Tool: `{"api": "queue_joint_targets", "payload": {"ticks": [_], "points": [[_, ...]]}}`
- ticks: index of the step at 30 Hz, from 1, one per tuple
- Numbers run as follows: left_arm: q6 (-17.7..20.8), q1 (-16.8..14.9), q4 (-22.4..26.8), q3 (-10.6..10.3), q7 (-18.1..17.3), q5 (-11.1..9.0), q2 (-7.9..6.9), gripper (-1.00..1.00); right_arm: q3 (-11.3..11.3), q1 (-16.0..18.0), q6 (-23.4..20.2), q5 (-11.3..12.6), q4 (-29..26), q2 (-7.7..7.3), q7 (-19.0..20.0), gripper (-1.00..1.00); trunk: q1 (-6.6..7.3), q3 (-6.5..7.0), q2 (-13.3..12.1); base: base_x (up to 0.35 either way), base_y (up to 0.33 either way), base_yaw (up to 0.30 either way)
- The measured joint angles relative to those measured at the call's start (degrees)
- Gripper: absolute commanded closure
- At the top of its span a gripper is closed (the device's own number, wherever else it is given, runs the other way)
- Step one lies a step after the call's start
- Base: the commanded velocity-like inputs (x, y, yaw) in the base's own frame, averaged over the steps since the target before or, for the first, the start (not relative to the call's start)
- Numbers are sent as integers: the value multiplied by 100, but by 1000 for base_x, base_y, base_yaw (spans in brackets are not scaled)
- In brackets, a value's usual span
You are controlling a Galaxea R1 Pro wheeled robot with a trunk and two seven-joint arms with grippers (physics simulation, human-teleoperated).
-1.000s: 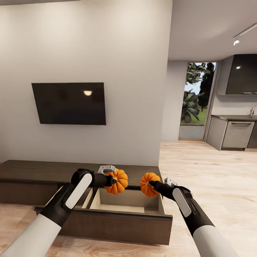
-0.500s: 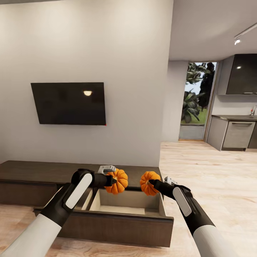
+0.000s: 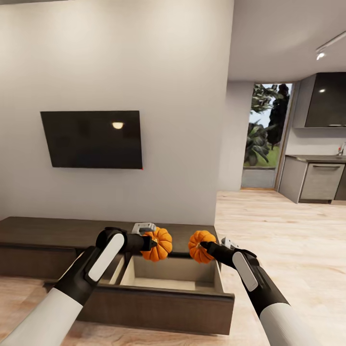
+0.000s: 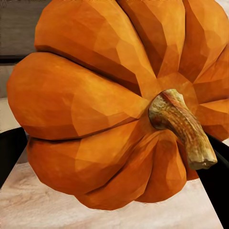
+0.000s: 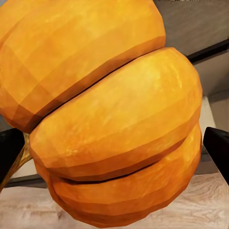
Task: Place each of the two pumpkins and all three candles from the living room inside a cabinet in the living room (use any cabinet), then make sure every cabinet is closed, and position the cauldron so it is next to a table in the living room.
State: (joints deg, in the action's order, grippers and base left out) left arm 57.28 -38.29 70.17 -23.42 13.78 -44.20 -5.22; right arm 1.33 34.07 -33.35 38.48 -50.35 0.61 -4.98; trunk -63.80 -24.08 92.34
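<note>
Pumpkins, two squat ribbed orange ones, are hanging side by side in the head view above an open drawer (image 3: pixel 168 281) of the cabinet (image 3: pixel 43 230). The left pumpkin (image 3: pixel 158 244) is sitting at about 9 o'clock of the right pumpkin (image 3: pixel 201 246), a small gap parting them. The left gripper (image 3: pixel 153 242) is pinching the left one, and the right gripper (image 3: pixel 204 247) is pinching the right one. A dark television (image 3: pixel 91 139) is hanging on the wall at 12 o'clock of the cabinet.

At the left wrist, the left pumpkin (image 4: pixel 105 105) is showing deep ribs and a bent tan stem (image 4: pixel 183 129), with dark fingers (image 4: pixel 10 152) pressing at its sides.

At the right wrist, the right pumpkin (image 5: pixel 109 114) is showing smooth bulging lobes, with dark fingers (image 5: pixel 217 148) clamping both flanks.
</note>
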Motion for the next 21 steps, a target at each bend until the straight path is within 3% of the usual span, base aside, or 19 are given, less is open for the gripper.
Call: {"api": "queue_joint_targets", "payload": {"ticks": [21], "points": [[-5, 2, 9, -9, 9, 0, 0, 100, 6, 0, 0, 1, -44, 2, -16, 100, -2, 0, -1, 64, 1, 0]]}}
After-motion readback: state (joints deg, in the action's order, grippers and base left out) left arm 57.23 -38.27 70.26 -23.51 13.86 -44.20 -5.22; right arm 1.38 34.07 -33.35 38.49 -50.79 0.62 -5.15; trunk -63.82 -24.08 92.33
